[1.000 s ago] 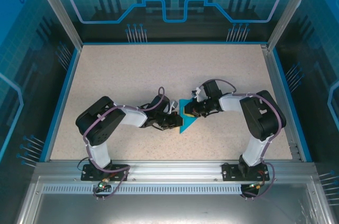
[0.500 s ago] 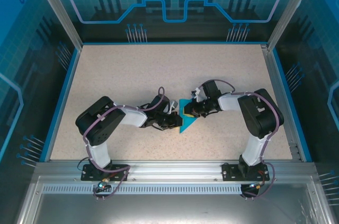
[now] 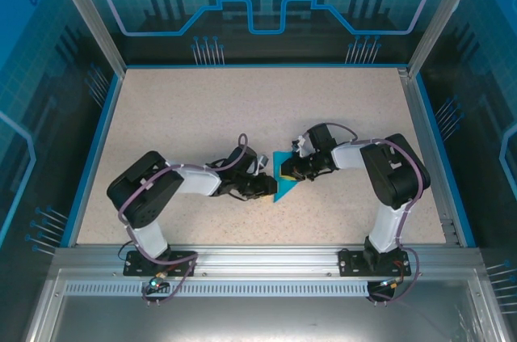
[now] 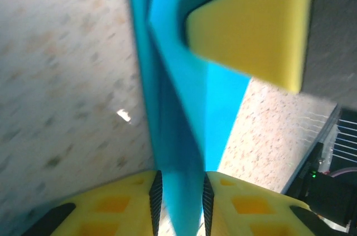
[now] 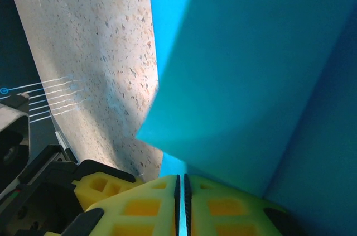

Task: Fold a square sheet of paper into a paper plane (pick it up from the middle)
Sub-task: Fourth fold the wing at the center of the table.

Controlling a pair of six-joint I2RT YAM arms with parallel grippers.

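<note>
A folded cyan paper sheet (image 3: 284,190) was found at the middle of the speckled surface (image 3: 242,107), between the two tools. The right tool (image 5: 181,187) was clamped on a paper edge. The left tool (image 4: 179,191) was recorded slightly apart, the paper standing in the gap. In the left wrist view, the right tool's yellow finger (image 4: 251,24) was seen pressed against the sheet. Blue circuit-patterned panels (image 3: 266,2) enclosed the surface.

Smooth cyan paper sheet (image 4: 178,107), matt speckled stone-look tabletop (image 3: 202,116), matt yellow foam-like claw pads (image 5: 139,205), brushed-metal rail (image 3: 258,265).
</note>
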